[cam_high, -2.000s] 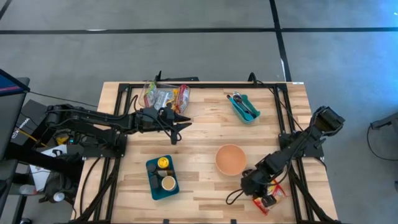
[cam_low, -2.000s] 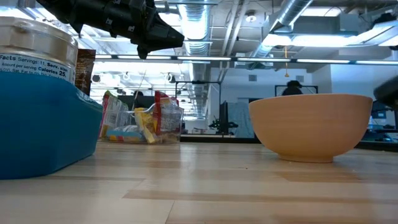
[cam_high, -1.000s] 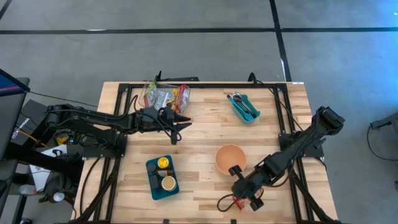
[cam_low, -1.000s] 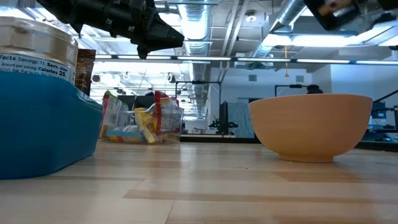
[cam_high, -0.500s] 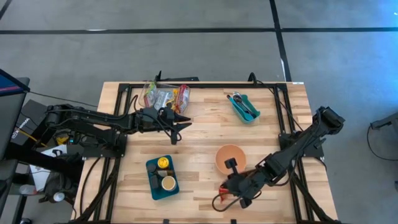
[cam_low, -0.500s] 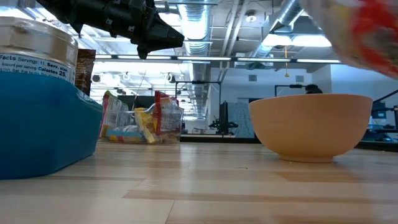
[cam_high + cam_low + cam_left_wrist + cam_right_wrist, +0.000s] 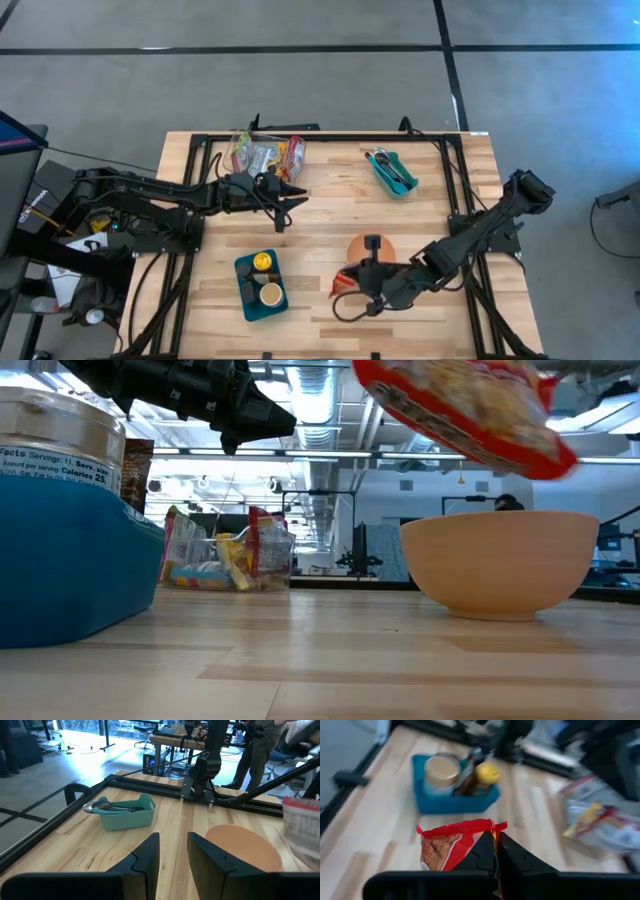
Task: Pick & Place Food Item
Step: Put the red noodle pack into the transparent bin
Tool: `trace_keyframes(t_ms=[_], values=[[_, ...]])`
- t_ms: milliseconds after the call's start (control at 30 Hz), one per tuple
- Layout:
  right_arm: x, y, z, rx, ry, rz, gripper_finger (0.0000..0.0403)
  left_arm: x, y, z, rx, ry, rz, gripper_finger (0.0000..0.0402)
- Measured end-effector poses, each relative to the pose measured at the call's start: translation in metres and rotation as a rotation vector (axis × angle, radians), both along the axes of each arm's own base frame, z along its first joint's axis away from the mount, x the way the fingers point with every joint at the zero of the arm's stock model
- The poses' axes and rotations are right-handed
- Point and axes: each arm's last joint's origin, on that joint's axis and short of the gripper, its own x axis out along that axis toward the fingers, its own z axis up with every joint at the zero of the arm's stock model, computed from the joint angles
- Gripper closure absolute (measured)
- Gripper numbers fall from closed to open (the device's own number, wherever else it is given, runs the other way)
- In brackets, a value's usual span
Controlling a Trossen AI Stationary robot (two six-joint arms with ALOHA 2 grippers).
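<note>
A red snack packet (image 7: 445,847) hangs in the air by the near-left side of the tan bowl (image 7: 372,248), with my right gripper (image 7: 496,840) shut on it. In the low view the packet (image 7: 465,410) floats tilted above the bowl's rim (image 7: 500,518). The bowl stands on its base on the wooden table (image 7: 320,215). My left gripper (image 7: 292,196) waits above the table's far left part. Its fingers (image 7: 150,852) stand a little apart, with nothing between them. My right gripper pinches the packet's crimped red edge (image 7: 490,829), close to one corner, between its two fingers. The rest of the packet spreads out to one side of the fingers. The packet is lifted clear of the table and the bowl and sits tilted.
A blue tray (image 7: 260,285) with jars stands near the front left. At the far right sits a teal tray (image 7: 392,172) with utensils. A clear bin of snacks (image 7: 265,155) lies at the far edge. Black frame rails (image 7: 330,138) border the table.
My right gripper has carried the red packet from the table's near right corner toward the left edge and upward. It turned as it went and kept shut on the packet. The packet is now lifted clear beside the bowl.
</note>
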Motion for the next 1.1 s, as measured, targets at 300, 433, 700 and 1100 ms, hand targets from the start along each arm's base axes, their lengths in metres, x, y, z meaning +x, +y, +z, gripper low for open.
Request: trace_keyframes(t_ms=[300,433,700,1100], values=[[-0.013,-0.025,0.037,-0.020,-0.151,-0.175,0.0403,0.000,0.000,0.001,0.000,-0.005,0.000,0.0308],[-0.017,-0.041,0.052,-0.016,-0.192,-0.222,0.0403,0.000,0.000,0.001,0.000,-0.006,0.000,0.0308],[-0.018,-0.076,0.068,-0.013,-0.240,-0.343,0.0403,0.000,0.000,0.003,0.002,-0.033,0.000,0.0308],[-0.014,-0.115,0.036,-0.090,-0.136,-0.478,0.0403,0.001,0.000,0.011,0.003,-0.113,0.000,0.0308]])
